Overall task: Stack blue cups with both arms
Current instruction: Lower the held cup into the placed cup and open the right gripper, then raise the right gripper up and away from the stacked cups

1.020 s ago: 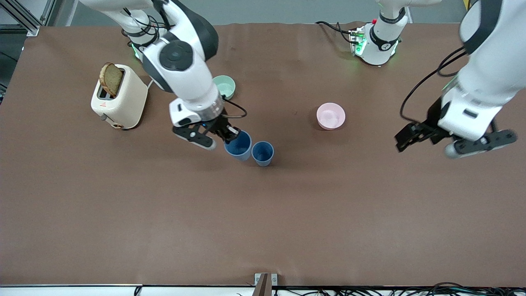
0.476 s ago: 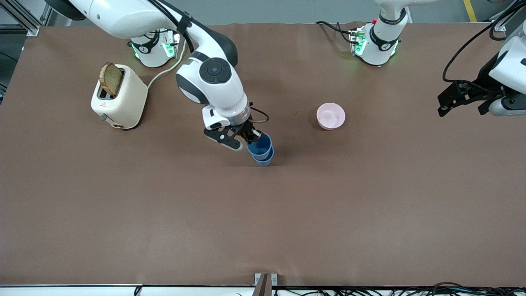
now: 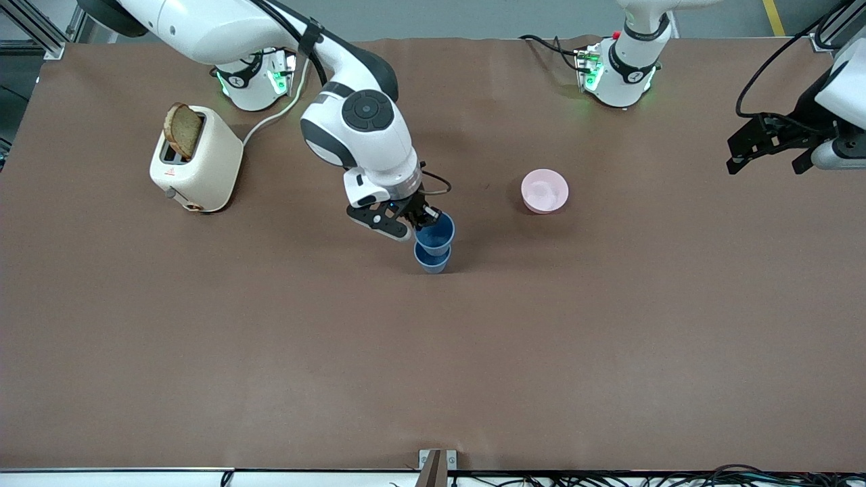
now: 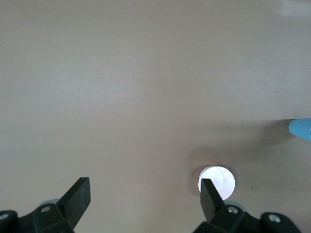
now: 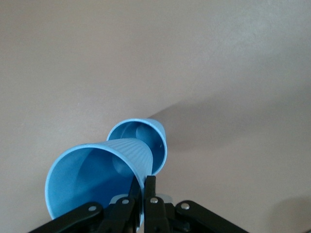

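Note:
My right gripper [image 3: 425,218] is shut on the rim of one blue cup [image 3: 435,233] and holds it tilted over the second blue cup [image 3: 431,260], which stands upright mid-table. In the right wrist view the gripper [image 5: 144,188] pinches the held cup's wall [image 5: 92,177], and the cup's base points at the standing cup's mouth [image 5: 141,138]. I cannot tell whether the base is inside it. My left gripper [image 3: 768,159] is open and empty, up in the air at the left arm's end of the table, and the arm waits there. Its fingers [image 4: 77,196] stand wide apart.
A cream toaster [image 3: 196,162] with a slice of bread stands toward the right arm's end. A pink bowl [image 3: 544,191] sits beside the cups toward the left arm's end and shows in the left wrist view [image 4: 217,178]. The right arm hides the pale green bowl.
My right gripper carried its blue cup from beside the standing cup to over it. The left arm drew back toward its end of the table.

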